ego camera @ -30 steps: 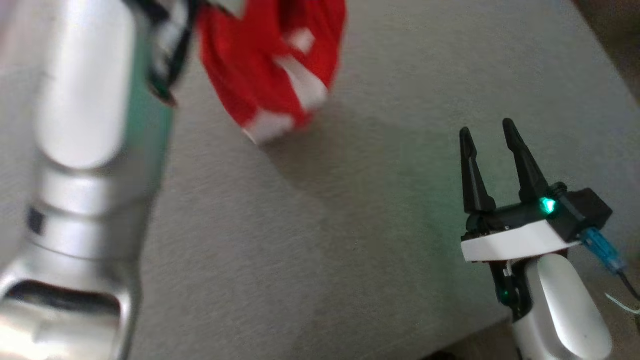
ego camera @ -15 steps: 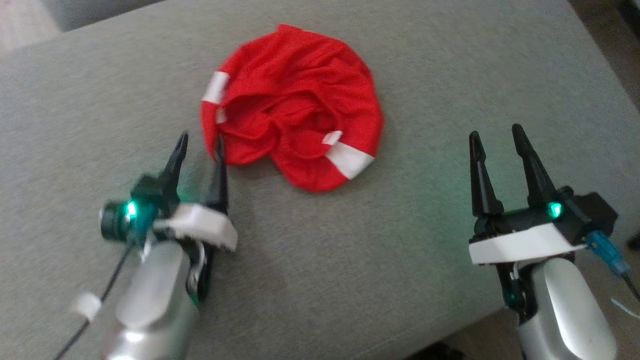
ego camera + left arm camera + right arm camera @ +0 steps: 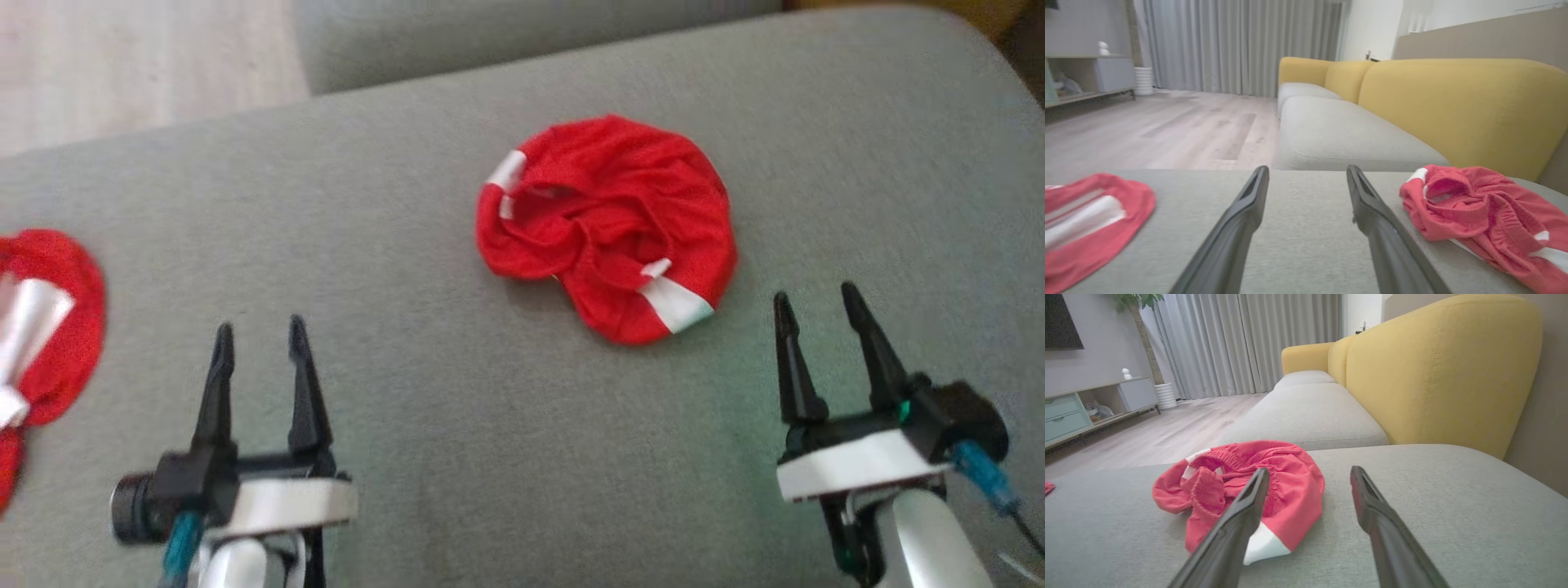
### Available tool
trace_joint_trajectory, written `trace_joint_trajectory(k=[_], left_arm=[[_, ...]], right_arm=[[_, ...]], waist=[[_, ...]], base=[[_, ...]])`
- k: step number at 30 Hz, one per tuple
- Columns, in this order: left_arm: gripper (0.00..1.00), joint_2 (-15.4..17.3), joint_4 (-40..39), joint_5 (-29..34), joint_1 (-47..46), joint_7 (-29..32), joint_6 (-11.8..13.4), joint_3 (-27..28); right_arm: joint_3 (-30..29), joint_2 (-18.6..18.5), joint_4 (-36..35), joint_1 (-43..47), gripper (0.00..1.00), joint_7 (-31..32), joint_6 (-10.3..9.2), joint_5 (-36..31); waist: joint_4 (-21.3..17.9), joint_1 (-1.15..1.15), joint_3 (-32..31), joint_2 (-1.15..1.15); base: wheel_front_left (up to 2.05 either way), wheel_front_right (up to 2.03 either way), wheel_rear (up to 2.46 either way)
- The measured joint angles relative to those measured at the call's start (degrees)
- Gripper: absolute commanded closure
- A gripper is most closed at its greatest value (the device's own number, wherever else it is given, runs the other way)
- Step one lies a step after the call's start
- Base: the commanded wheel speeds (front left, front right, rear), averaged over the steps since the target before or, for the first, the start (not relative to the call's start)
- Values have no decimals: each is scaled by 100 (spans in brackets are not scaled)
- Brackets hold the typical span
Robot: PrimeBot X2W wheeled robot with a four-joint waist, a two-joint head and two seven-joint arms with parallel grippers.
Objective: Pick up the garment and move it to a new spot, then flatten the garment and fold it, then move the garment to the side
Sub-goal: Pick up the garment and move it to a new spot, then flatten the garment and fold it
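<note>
A red garment with white stripes lies crumpled in a round heap on the grey cushion. It also shows as the garment to the right of my left fingers and the garment ahead-left of my right fingers. My left gripper stands open at the lower left, well apart from the heap, nothing between its fingers. My right gripper is open at the lower right, just short of the heap's near right edge. Left gripper and right gripper each show open jaws.
A second red and white cloth lies at the cushion's left edge, also seen as the cloth. Beyond the cushion are more grey seats, a yellow backrest, wooden floor and a low cabinet.
My left gripper let go of the garment, which dropped onto the cushion in a heap. The left arm came down and back to the lower left. The head camera has shifted.
</note>
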Motion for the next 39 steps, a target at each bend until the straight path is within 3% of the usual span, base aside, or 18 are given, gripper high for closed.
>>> trace_joint_trajectory(k=[5, 10, 19, 39], left_arm=[[0, 1, -586, 377, 778, 1, 149, -40], [0, 3, -630, 469, 1206, 1, 193, -122], [0, 3, -650, 738, 1253, 1, 194, -175], [0, 3, -517, 706, 1265, 1, 247, -307]], right_arm=[[12, 1, -8, 484, 0, 5, 0, 1], [19, 3, -23, 864, 0, 5, 0, -3], [102, 4, -13, 901, 0, 7, 0, 5], [55, 5, 34, 907, 0, 7, 0, 56]], waist=[[323, -1, -504, 0], [526, -1, -791, 0], [621, 0, -924, 0], [732, 1, -952, 0]], base=[[0, 0, 0], [0, 0, 0], [0, 0, 0], [0, 0, 0]])
